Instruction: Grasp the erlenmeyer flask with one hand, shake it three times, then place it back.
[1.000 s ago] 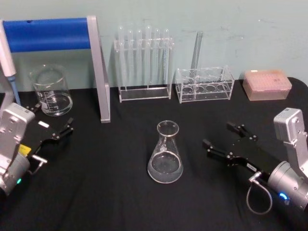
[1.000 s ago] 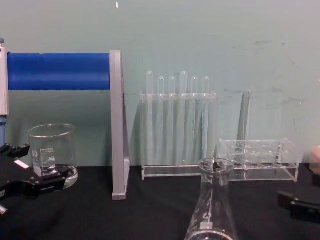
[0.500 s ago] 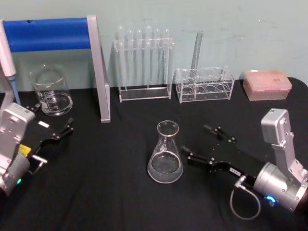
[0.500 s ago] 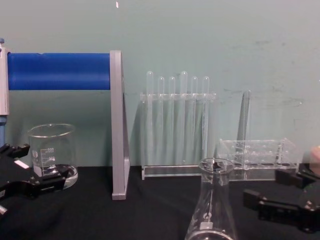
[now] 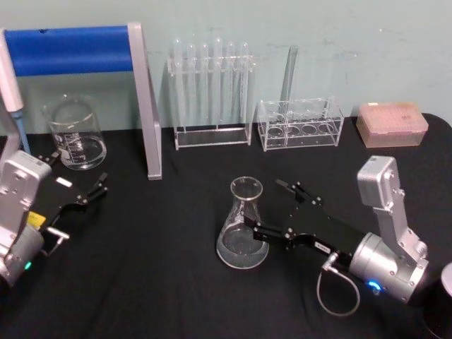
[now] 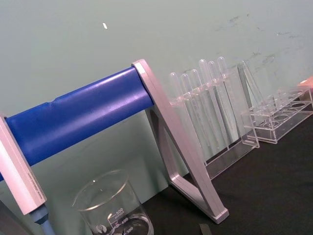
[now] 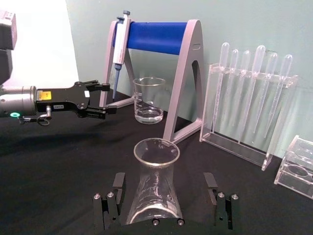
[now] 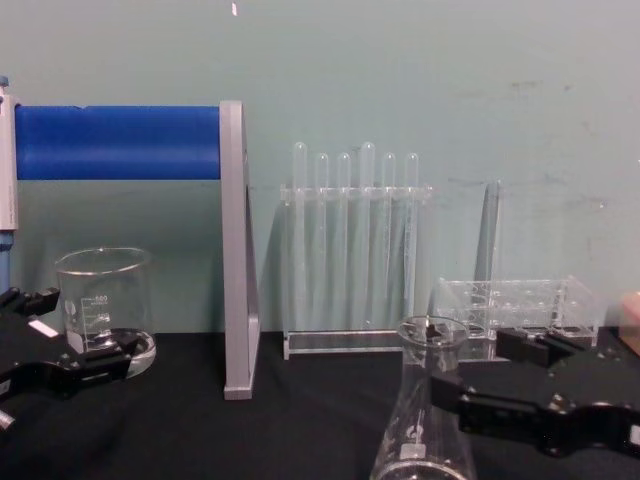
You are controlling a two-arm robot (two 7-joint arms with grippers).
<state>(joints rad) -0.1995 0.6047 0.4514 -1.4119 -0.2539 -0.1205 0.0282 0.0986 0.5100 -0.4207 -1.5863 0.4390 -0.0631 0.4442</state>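
Black-clothed desk point(image 5: 176, 289) carried the clear glass conical erlenmeyer flask point(image 5: 242, 227) upright near its centre. From four o'clock, the black right gripper point(image 5: 267, 206) had fingers spread either side of it. The left gripper point(image 5: 76, 174) sat at nine o'clock, fingers apart.

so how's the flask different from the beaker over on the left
Shape: the erlenmeyer flask is a cone with a narrow neck; the beaker is a squat, straight-walled cylinder.
Place: the flask stands mid-table between the open jaws of the right end effector; the beaker stands at the back beside the blue stand, near the left end effector.
Both are upright clear glass with white markings and a little clear liquid.
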